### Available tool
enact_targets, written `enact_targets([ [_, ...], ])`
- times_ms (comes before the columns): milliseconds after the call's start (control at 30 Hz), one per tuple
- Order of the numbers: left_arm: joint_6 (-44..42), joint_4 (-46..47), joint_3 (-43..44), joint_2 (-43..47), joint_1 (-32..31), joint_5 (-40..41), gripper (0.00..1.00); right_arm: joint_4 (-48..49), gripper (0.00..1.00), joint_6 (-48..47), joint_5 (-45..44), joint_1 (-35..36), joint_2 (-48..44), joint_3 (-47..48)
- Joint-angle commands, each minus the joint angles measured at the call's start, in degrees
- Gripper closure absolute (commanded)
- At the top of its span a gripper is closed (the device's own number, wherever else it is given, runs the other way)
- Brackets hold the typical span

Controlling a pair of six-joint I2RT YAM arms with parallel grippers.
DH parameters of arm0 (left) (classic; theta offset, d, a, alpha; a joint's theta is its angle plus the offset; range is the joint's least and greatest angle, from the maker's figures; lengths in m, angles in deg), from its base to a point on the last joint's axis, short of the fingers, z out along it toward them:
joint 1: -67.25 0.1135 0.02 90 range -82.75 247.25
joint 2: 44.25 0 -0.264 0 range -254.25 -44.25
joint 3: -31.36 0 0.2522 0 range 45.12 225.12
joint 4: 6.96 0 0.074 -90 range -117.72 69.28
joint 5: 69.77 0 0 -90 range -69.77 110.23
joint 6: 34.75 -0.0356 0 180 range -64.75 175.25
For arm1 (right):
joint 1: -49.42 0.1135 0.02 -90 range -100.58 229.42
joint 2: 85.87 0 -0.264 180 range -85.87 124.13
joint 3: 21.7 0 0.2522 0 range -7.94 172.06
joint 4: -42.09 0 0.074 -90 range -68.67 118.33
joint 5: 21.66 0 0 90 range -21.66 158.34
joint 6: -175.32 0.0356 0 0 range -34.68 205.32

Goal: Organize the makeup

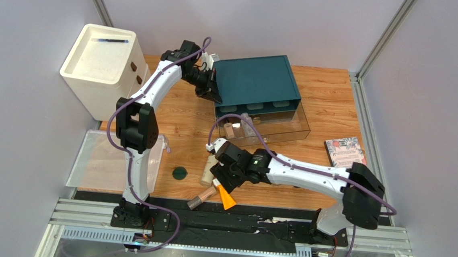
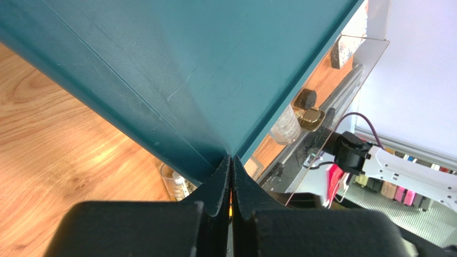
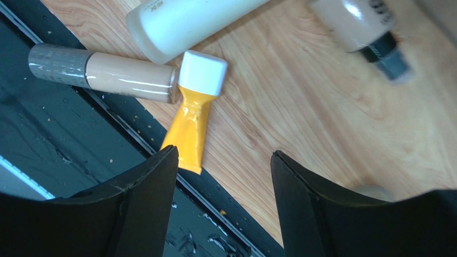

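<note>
1. Partly done: a few pieces [image 1: 231, 129] inside the clear drawer [image 1: 287, 130].
2. Loose on the bench [image 1: 327, 96]: orange tube [image 3: 188, 131], foundation tube [image 3: 120, 76], cream bottle [image 3: 182, 21], green disc [image 1: 179, 173].
3. Right gripper [image 3: 221, 160] wide, empty, above them; left gripper [image 2: 231, 160] pinched closed against teal box [image 1: 256, 79].

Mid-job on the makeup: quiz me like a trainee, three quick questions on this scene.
1. True or false: the right tool is shut on the white-capped orange squeeze tube.
2. The shut left tool has its tips at: A) a corner of the teal box with clear drawers; B) the white drawer cabinet; C) the patterned card.
3. How many flat dark-green discs lie on the wooden table in the top view?
Key: 1 false, it is open; 2 A; 3 one.
</note>
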Motion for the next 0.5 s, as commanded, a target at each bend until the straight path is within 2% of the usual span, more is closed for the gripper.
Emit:
enact_targets([
  [0, -1.9, -2.0, -4.3, 0.5, 0.0, 4.5, 1.00, 7.5, 0.33, 2.1, 2.2, 1.7, 5.7, 0.3],
  [333, -2.0, -0.6, -6.7, 0.8, 0.0, 3.9, 1.00, 7.6, 0.34, -0.4, 5.9, 1.6, 15.8, 6.2],
  [467, -1.9, -0.6, -6.7, 0.9, 0.0, 3.6, 1.00, 7.2, 0.42, 0.7, 9.2, 1.5, 17.0, 6.7],
])
